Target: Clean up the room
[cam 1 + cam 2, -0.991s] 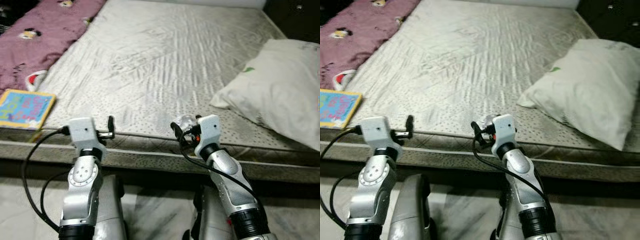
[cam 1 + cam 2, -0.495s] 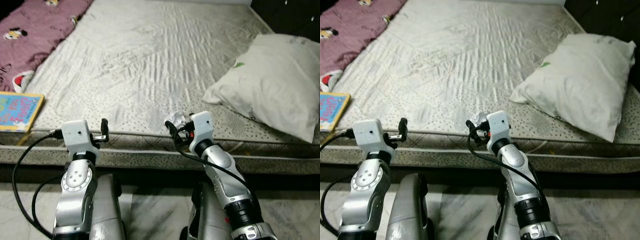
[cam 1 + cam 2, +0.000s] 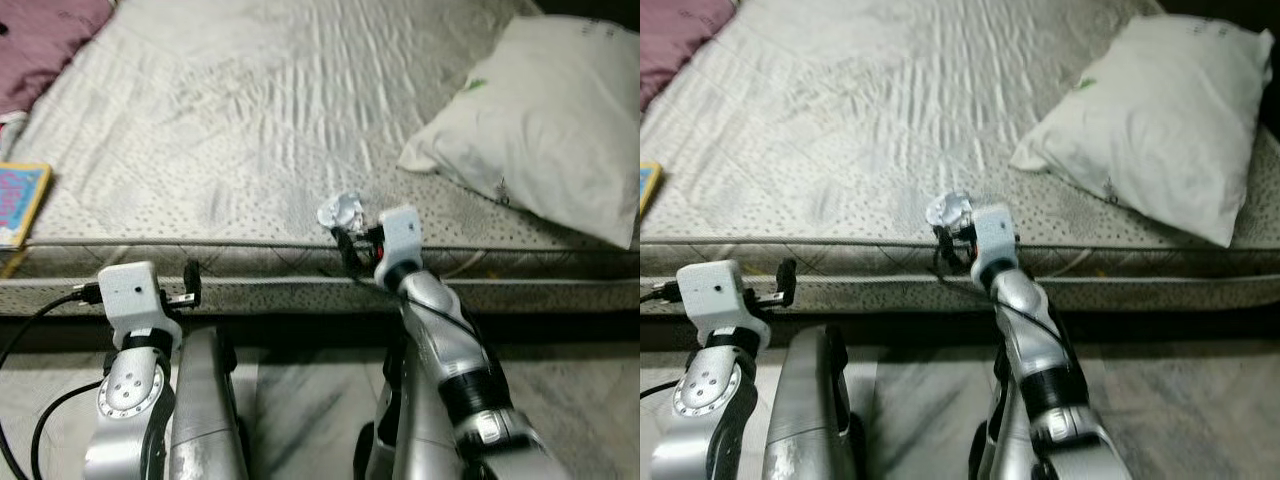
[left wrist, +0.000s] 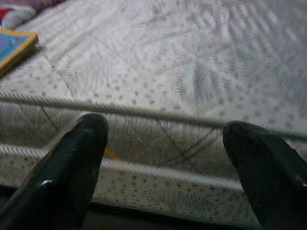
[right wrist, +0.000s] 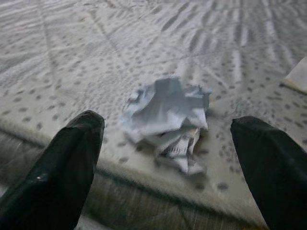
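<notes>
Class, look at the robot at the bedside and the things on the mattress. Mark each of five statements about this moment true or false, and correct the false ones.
1. A crumpled paper ball lies on the mattress near its front edge. True.
2. The right gripper is shut on the paper ball. False: its fingers stand open on either side of the ball, apart from it.
3. The pillow lies on the robot's left side of the mattress. False: it lies on the robot's right side.
4. The left gripper is open, facing the side of the mattress. True.
5. A colourful book lies right beside the pillow. False: it lies at the mattress's far left edge, well away from the pillow.
</notes>
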{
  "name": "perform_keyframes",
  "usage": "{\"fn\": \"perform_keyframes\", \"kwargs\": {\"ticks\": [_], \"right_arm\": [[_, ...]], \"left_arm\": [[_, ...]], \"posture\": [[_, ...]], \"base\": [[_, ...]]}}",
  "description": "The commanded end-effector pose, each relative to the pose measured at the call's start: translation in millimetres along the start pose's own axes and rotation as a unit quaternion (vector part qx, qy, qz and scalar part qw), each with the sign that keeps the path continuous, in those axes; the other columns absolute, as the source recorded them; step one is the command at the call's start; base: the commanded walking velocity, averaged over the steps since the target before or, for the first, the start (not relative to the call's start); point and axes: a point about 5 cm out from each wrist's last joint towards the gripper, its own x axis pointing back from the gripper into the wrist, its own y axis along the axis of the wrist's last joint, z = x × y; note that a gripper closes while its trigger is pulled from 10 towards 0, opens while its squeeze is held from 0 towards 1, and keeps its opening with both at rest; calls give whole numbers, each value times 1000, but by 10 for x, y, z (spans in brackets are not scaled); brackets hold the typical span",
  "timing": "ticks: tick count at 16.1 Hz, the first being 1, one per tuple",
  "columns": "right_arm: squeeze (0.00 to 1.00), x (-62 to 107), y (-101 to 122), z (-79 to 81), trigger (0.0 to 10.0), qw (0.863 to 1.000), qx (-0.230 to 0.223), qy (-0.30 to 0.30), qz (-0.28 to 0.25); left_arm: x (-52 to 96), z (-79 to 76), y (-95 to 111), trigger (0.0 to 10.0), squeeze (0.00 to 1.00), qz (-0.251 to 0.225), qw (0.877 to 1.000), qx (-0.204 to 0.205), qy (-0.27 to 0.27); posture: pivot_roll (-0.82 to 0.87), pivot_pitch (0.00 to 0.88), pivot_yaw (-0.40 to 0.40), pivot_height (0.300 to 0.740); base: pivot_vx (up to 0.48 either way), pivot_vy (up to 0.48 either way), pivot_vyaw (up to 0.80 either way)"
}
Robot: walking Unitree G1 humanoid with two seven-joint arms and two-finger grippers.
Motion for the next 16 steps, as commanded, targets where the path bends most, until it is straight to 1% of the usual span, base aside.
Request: {"fn": "perform_keyframes", "kwargs": {"ticks": [1, 5, 6, 7, 8, 9, 14, 16], "right_arm": [[0, -103, 52, -12, 10000, 1000, 4, -11, -6], [0, -268, 179, 7, 10000, 1000, 3, -22, -15], [0, -323, 237, 36, 10000, 1000, 0, -22, -19], [0, -405, 326, 111, 10000, 1000, -5, -18, -23], [0, -443, 354, 158, 10000, 1000, -8, -15, -25], [0, -467, 351, 194, 10000, 1000, -11, -11, -26], [0, -476, 313, 236, 10000, 999, -24, -3, -22], [0, -487, 294, 283, 10000, 1000, -23, 0, -16]], "left_arm": [[19, -28, 1, 10000, 0, 7, 1000, -7, -8], [39, -79, 40, 10000, 0, 7, 1000, -5, -13], [49, -82, 49, 10000, 0, 7, 1000, -5, -14], [69, -71, 55, 10000, 0, 9, 1000, -5, -13], [83, -62, 57, 10000, 0, 11, 1000, -4, -11], [91, -65, 60, 10000, 0, 14, 1000, -4, -10], [90, -89, 56, 10000, 0, 19, 1000, -1, -10], [80, -95, 55, 10000, 0, 22, 1000, 0, -11]], "posture": [[163, 218, -58, 483], [190, 244, -68, 483], [195, 249, -72, 483], [201, 255, -77, 483], [203, 258, -80, 483], [203, 258, -80, 483], [198, 257, -83, 483], [197, 253, -83, 483]], "base": [[0, 0, 0], [0, 0, 0], [0, 0, 0], [0, 0, 0], [0, 0, 0], [0, 0, 0], [0, 0, 0], [0, 0, 0]]}}
